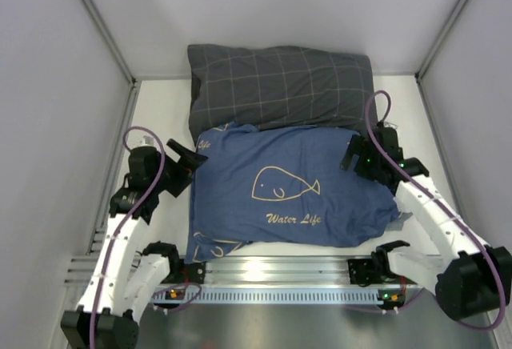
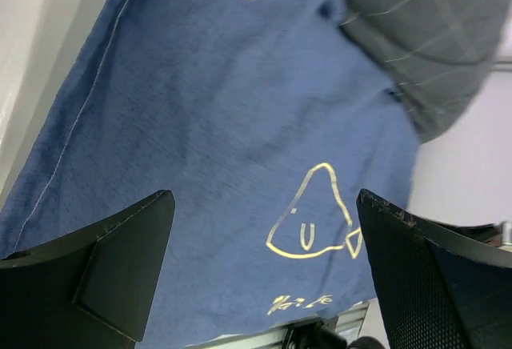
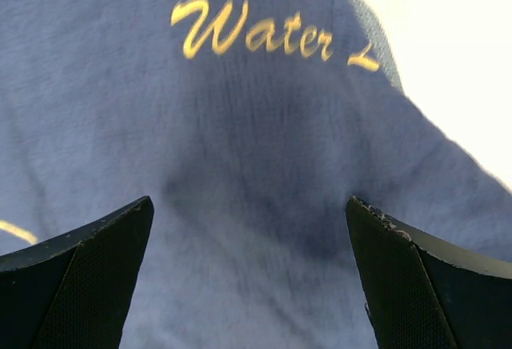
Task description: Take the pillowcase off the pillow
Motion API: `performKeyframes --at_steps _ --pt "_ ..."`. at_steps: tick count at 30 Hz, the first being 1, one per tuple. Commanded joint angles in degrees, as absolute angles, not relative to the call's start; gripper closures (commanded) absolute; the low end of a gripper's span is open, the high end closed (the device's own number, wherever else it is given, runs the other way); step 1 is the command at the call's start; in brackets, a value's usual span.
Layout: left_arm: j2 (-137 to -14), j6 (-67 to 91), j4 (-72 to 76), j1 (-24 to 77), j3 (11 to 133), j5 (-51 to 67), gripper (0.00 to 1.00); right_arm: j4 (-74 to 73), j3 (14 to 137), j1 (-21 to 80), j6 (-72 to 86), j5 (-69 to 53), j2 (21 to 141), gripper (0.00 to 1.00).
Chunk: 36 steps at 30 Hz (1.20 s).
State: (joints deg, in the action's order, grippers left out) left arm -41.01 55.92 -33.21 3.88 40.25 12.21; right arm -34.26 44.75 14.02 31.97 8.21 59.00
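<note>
The blue pillowcase [image 1: 288,185] with a cream whale and "Water Life" print lies plump in the middle of the table. It fully covers the pillow, so the white pillow is hidden. My left gripper [image 1: 192,157] is open at the case's left edge, just above the cloth [image 2: 200,125]. My right gripper [image 1: 352,157] is open at the case's far right corner, just above the cloth [image 3: 256,189]. Neither holds anything.
A dark grey checked pillow [image 1: 280,85] lies behind the blue case, partly overlapped by it, and shows in the left wrist view [image 2: 424,37]. A metal rail [image 1: 280,273] runs along the near edge. White walls close in on both sides and behind.
</note>
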Motion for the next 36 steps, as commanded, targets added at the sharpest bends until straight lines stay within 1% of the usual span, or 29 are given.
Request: performKeyframes --at_steps 1,8,13,14,17,21,22,24,25,26,27,28,29,30,31,32,36 --pt "-48.1 53.2 -28.5 3.5 42.1 15.9 0.01 -34.3 52.7 12.3 26.9 11.2 65.7 0.01" --pt "-68.3 46.9 -26.6 3.5 51.5 16.0 0.01 -32.1 61.8 12.0 20.9 6.9 82.7 0.01" --pt "-78.3 44.5 -24.4 3.6 56.7 16.2 0.01 -32.0 68.6 11.8 18.0 6.5 90.2 0.01" --pt "-80.7 43.9 -23.4 3.7 57.3 14.9 0.01 -32.1 69.6 11.7 16.8 5.7 93.2 0.01" --pt "-85.7 42.9 -22.3 4.0 59.9 12.8 0.01 -32.2 71.9 11.3 16.3 2.7 97.7 0.0" --pt "-93.3 40.8 -22.4 6.4 63.9 8.4 0.01 -31.0 71.7 11.2 17.8 0.4 100.5 0.0" --pt "-96.6 40.5 -22.3 7.2 64.6 8.7 0.02 -30.5 71.1 11.2 18.0 -2.7 100.7 0.01" --pt "-99.7 40.1 -22.3 8.2 66.4 10.0 0.14 -28.4 70.6 11.2 18.5 -5.5 101.2 0.11" --pt "-101.1 39.8 -22.1 9.0 67.0 10.8 0.23 -27.9 70.1 11.2 18.5 -7.5 101.3 0.17" --pt "-102.9 39.4 -21.7 9.4 67.2 11.4 0.31 -27.3 70.0 11.2 18.5 -8.0 101.2 0.33" --pt "-103.3 39.5 -21.0 9.8 67.1 12.0 0.6 -27.5 70.0 11.2 18.6 -8.3 101.0 0.43" --pt "-102.5 40.2 -19.1 10.0 66.5 13.7 0.76 -27.4 70.0 11.2 18.6 -8.8 100.6 0.57" --pt "-101.6 40.8 -18.1 10.1 65.8 14.8 0.91 -27.4 69.9 11.2 18.6 -8.9 99.2 0.78" --pt "-100.5 41.4 -17.4 10.1 64.7 15.5 1.0 -27.6 69.7 11.1 18.6 -8.9 98.3 0.88" --pt "-97.4 42.2 -17.1 10.1 64.4 16.3 1.0 -27.6 69.4 11.2 18.5 -8.8 97.0 0.98" --pt "-95.6 42.3 -17.0 10.1 64.2 16.6 1.0 -27.6 69.3 11.1 18.5 -8.7 94.1 1.0" --pt "-84.5 43.3 -17.0 10.1 65.5 18.5 1.0 -27.5 71.3 11.0 18.6 -8.5 86.8 1.0"
